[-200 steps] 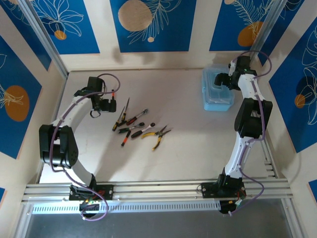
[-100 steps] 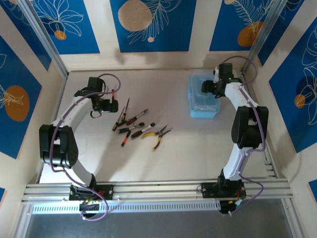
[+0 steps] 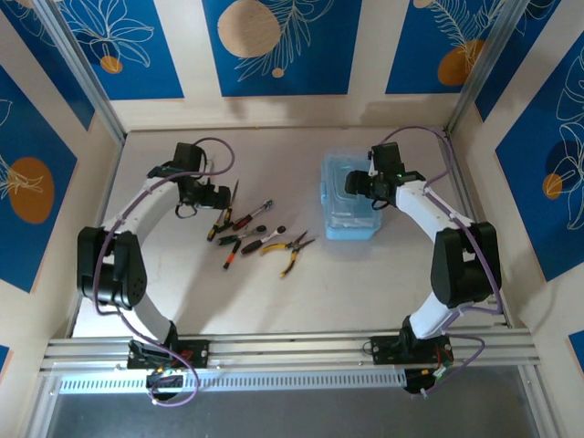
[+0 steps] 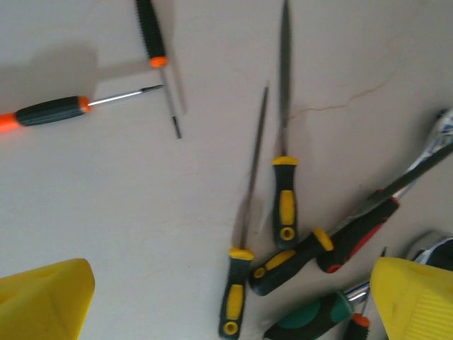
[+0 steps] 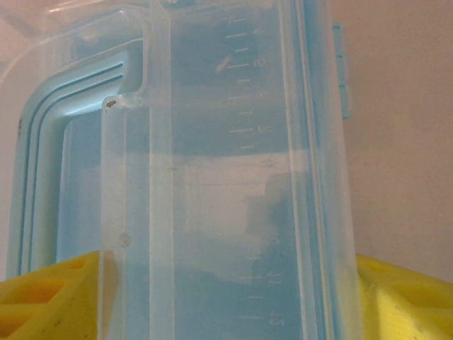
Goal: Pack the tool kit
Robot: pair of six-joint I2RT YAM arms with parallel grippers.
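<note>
Now we log the case (image 3: 345, 214) on the table (image 3: 274, 301), right of centre, near the pliers (image 3: 290, 248) at the right edge of the loose tool pile. The right gripper (image 3: 360, 185) is clenched on the case, and in the wrist view its yellow fingers (image 5: 42, 297) sit against both sides of the clear lid. The left gripper (image 3: 214, 194) hangs released over the far left end of the pile, its fingers wide apart above yellow-handled drivers (image 4: 285, 202), two orange-tipped screwdrivers (image 4: 49, 113) and the ratchet (image 4: 444, 124), gripping none of them.
</note>
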